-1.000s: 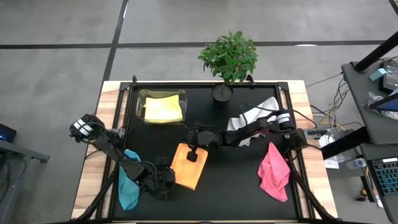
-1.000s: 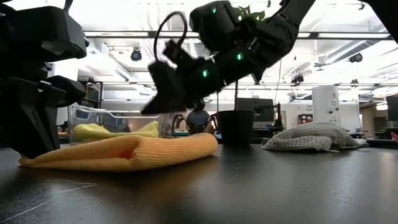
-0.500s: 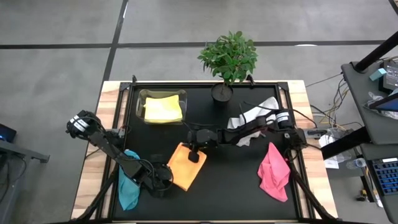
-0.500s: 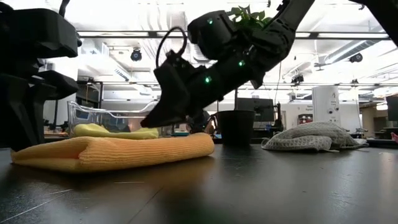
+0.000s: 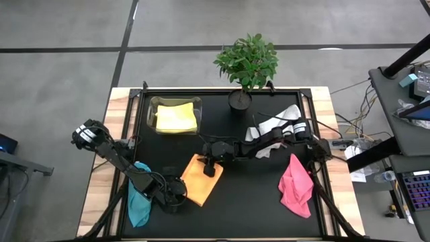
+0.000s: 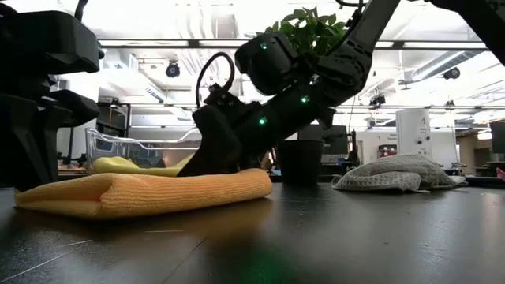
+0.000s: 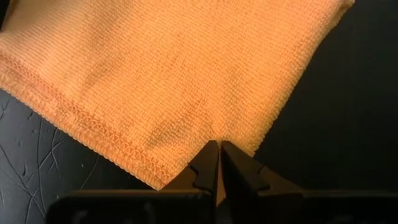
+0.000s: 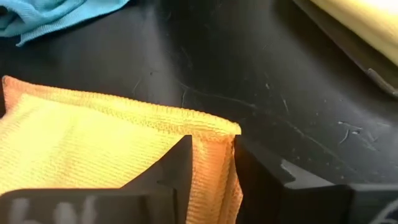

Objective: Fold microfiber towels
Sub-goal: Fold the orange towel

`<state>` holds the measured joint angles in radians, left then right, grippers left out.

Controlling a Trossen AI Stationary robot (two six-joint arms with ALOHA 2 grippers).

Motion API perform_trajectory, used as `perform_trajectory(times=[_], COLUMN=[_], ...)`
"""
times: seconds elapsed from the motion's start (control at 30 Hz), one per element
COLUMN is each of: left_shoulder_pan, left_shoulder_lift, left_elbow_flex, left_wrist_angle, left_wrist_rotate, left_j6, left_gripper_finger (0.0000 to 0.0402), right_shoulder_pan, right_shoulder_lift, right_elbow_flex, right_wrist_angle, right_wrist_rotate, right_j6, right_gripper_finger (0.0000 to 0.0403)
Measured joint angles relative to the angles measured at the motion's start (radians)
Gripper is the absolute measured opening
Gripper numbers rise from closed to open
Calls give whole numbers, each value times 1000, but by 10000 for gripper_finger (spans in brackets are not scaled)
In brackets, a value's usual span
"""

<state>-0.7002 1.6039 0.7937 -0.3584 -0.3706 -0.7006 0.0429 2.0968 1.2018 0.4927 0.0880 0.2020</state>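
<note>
While the black table (image 5: 255, 195) is carrying five towels, only one is looking finished: the yellow towel (image 5: 176, 119) is lying flat and folded inside the clear plastic box (image 5: 152, 107) near the potted plant (image 5: 246, 64). The pink towel (image 5: 294, 185), the white-grey towel (image 5: 277, 123) and the teal towel (image 5: 138, 202) are lying crumpled at the table's edges, so most of the work is judged to be remaining. At the middle front, the orange towel (image 5: 200, 179) is sitting doubled over, apparently partway through its fold. The right gripper (image 8: 212, 163) is resting at its far corner with its fingers parted around the folded edge, seemingly about to grip it. The left gripper (image 7: 216, 167) is sitting at the near corner, fingers pressed together on the hem.
</note>
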Motion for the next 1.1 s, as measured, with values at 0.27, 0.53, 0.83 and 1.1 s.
perform_trajectory(times=[0.27, 0.53, 0.83, 1.1], left_shoulder_pan=[0, 0, 0, 0], left_shoulder_lift=[0, 0, -1, -10], left_elbow_flex=[0, 0, 0, 0], left_wrist_angle=[2, 6, 6, -11], left_wrist_rotate=[-1, -1, -3, 15], left_j6=[0, 0, 1, 3], left_gripper_finger=[6, 6, 6, 6], right_shoulder_pan=[0, 1, -13, -13], right_shoulder_lift=[0, -32, -5, 62], right_elbow_flex=[0, 2, 3, 3], right_wrist_angle=[-5, 39, 62, 134], right_wrist_rotate=[0, 50, 148, 150], right_j6=[-23, -55, -37, 8], right_gripper_finger=[15, 9, 8, 8])
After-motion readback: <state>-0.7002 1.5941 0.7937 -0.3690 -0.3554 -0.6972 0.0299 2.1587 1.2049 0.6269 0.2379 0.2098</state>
